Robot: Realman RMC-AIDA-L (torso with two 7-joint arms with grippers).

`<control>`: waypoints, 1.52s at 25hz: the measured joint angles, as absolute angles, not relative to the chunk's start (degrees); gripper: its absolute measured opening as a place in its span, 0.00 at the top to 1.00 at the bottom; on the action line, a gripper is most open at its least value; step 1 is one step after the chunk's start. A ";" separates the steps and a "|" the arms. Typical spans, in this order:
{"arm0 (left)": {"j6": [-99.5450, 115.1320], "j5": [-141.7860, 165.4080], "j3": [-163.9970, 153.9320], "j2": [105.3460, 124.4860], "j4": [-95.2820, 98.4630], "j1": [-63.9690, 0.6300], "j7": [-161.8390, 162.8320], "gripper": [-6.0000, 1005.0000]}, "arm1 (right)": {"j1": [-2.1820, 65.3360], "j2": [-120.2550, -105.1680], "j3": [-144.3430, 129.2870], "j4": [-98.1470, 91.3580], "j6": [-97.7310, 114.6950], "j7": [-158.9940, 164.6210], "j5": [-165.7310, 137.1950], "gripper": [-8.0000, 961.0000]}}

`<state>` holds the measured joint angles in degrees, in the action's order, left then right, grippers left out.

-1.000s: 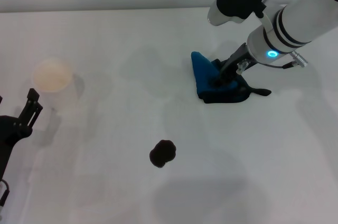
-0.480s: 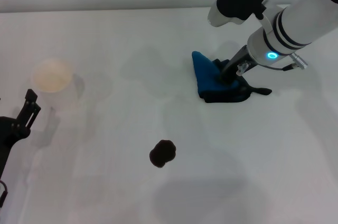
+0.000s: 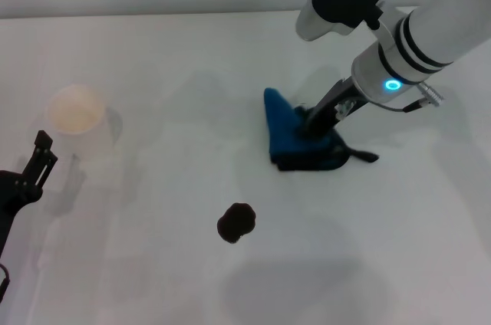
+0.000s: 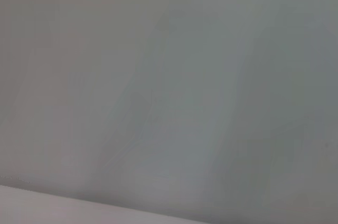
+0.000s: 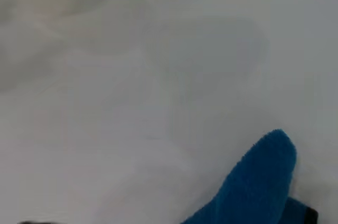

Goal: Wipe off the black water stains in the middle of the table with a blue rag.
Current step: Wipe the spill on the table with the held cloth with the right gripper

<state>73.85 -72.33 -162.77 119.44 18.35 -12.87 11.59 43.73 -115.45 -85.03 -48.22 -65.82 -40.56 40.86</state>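
- Since the earlier head frames the blue rag [image 3: 295, 139] has slid down and to the left across the table [image 3: 153, 49], carried by the right gripper [image 3: 313, 122], and now lies right of frame centre, nearer the stain than it was.
- Right gripper's dark fingers are buried in the cloth and look closed on it, pinching its raised middle, while the rag's lower edge and thin dark tail drag on the tabletop.
- Black water stains [image 3: 235, 222] sit as one small dark blot in the lower middle of the head view, apart from the rag, down and to the left of it, with bare white surface between.
- In the right wrist view only a blue corner of the rag [image 5: 253, 182] shows at the lower right; the stain's edge just shows at the bottom left of that picture.
- Left gripper [image 3: 40, 160] sits at the left edge of the head view below a white paper cup [image 3: 75, 109], seemingly parked; whether its fingers are open I cannot tell.
- Step in hand, as I judge it: bringing the rag to the stain, with no wiping begun.
- Next move calls for dragging the rag further down-left until it covers the blot, then pressing and rubbing back and forth.
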 joint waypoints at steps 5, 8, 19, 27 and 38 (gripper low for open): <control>74.36 -72.48 -162.47 119.38 18.21 -13.02 11.70 0.13 | 41.92 -115.39 -84.88 -53.42 -72.41 -42.90 45.62 0.91; 75.56 -72.68 -162.34 119.36 17.98 -12.95 11.73 0.13 | 41.10 -115.42 -84.85 -54.68 -75.70 -44.16 48.75 0.91; 76.04 -72.70 -162.24 119.26 17.75 -13.92 11.79 0.13 | 37.98 -115.99 -88.19 -50.48 -79.12 -51.15 61.98 0.91; 76.03 -72.77 -162.24 119.27 17.81 -14.32 11.87 0.13 | 38.23 -116.14 -97.09 -43.71 -72.88 -57.49 70.57 0.91; 76.05 -72.78 -162.24 119.24 17.76 -15.05 11.87 0.13 | 37.19 -116.20 -101.84 -42.04 -65.72 -61.96 75.96 0.91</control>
<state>76.05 -72.78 -162.24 119.24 17.76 -15.05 11.87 37.19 -116.20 -101.84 -42.04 -65.72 -61.96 75.96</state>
